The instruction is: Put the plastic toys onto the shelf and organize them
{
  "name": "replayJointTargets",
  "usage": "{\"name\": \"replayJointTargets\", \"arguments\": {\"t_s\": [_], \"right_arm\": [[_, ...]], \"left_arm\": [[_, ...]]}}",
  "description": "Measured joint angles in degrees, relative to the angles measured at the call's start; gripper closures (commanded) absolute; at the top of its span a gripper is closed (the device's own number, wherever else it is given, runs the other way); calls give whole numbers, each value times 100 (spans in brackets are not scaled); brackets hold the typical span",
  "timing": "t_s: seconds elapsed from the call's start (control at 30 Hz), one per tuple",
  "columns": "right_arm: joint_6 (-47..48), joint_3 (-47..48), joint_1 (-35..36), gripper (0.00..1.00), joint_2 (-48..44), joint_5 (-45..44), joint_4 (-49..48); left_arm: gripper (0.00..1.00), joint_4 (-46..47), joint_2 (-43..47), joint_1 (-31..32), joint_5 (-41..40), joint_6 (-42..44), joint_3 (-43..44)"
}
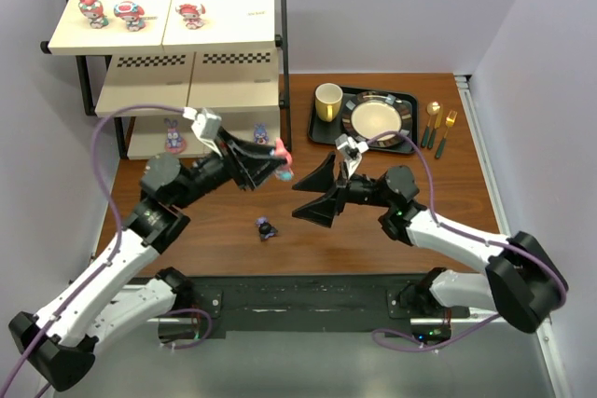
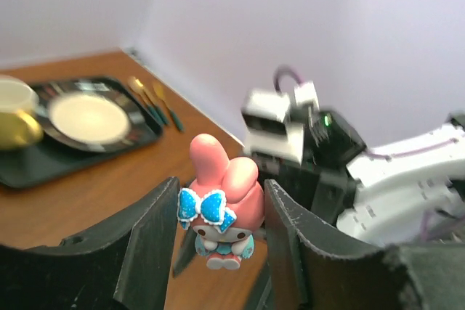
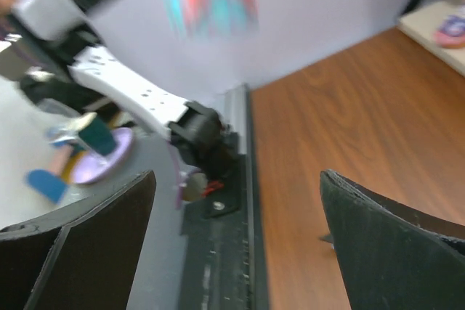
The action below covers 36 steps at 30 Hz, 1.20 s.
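I'm pinching the pink bunny toy (image 2: 218,214) in my left hand (image 1: 274,162), right hand (image 1: 303,200) gaping empty, wanting it carried upright toward the shelf (image 1: 224,23) at the bench's far-left corner.

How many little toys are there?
7. Three pink ones stand on the shelf's top board. Two purple bunnies stand on its lowest board. One dark toy lies on the table. One pink toy is held in the left end effector. More may be hidden.
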<state>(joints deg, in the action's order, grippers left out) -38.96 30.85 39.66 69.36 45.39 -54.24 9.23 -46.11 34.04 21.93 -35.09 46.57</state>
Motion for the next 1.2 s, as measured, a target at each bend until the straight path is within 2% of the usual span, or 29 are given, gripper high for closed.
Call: {"name": "replayJointTargets", "arguments": {"t_s": [0.13, 0.27, 0.43, 0.67, 0.9, 1.2], "right_arm": [[793, 2, -2, 2, -424, -448, 1298], [1263, -68, -4, 2, -516, -828, 2140], [1523, -363, -4, 1, -527, -1001, 2555], [1631, -540, -4, 2, -396, -1032, 2614], [1574, -778, -4, 2, -55, -986, 2295], [1515, -811, -4, 2, 177, -966, 1993]], "left_arm": [[100, -680, -313, 0, -758, 505, 1209], [100, -1281, -855, 0, -1537, 966, 2503], [100, -1773, -1757, 0, -2417, 1517, 4004], [100, -1967, -2949, -9, -3569, 2288, 5292], [100, -1867, -3676, -243, -4238, 2747, 5687], [100, -1692, -4221, -754, -4347, 2846, 5901]]}}
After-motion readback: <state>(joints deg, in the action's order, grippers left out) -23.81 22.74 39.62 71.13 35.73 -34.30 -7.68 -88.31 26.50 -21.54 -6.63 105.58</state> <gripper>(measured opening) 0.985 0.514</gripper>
